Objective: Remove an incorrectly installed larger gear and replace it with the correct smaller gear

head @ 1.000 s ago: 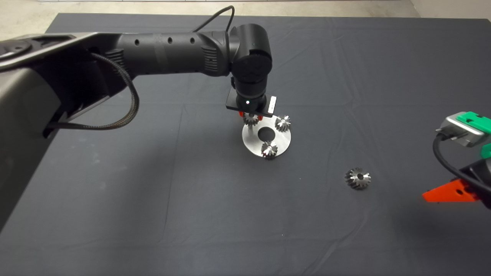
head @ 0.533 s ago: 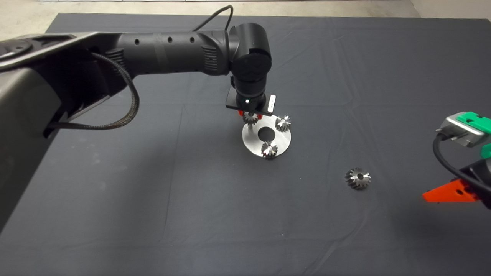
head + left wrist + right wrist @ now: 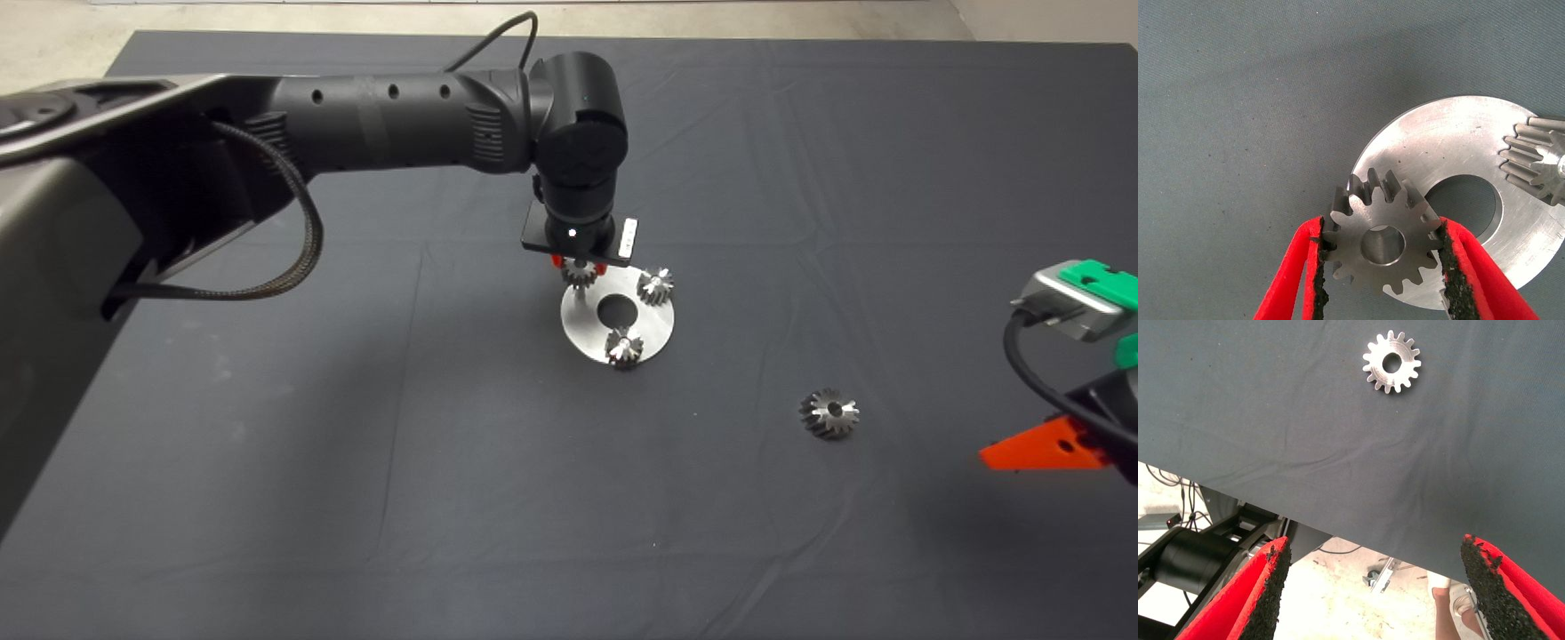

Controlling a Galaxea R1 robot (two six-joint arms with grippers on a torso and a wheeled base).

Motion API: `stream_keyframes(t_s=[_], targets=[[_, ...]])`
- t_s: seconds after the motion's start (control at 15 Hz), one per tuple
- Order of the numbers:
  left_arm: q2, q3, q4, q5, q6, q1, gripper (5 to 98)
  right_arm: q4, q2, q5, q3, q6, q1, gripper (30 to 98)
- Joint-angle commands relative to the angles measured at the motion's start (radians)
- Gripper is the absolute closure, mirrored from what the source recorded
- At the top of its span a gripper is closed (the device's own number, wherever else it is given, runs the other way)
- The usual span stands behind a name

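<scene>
Two mounted gears (image 3: 655, 285) and (image 3: 624, 346) crowd the round plate (image 3: 584, 336) beside the left tool (image 3: 579, 265); open tabletop (image 3: 444, 462) surrounds the loose gear (image 3: 829, 413) near the right tool (image 3: 1049, 444)

A dark grey, faintly creased cloth mat (image 3: 800, 533) covers the counter almost edge to edge. Beyond its far edge runs a strip of pale beige speckled floor (image 3: 71, 44). Past the mat's edge in the right wrist view, black cables (image 3: 1168, 480) trail over light floor, near a person's shoe (image 3: 1463, 605).
</scene>
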Motion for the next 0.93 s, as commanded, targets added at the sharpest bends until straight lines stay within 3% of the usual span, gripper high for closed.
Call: stream_keyframes(t_s=[0.0,0.4,0.87], targets=[[0.004,0.002,-0.006,0.004,0.008,-0.02,69.2,0.039,-0.001,0.001,0.005,0.005,0.022,61.1],[0.002,0.0,-0.005,0.004,0.044,-0.01,69.2,0.041,0.001,0.001,0.007,0.005,0.022,61.1],[0.002,-0.003,-0.004,0.001,0.044,0.011,69.2,0.043,0.001,0.001,0.009,0.005,0.022,61.1]])
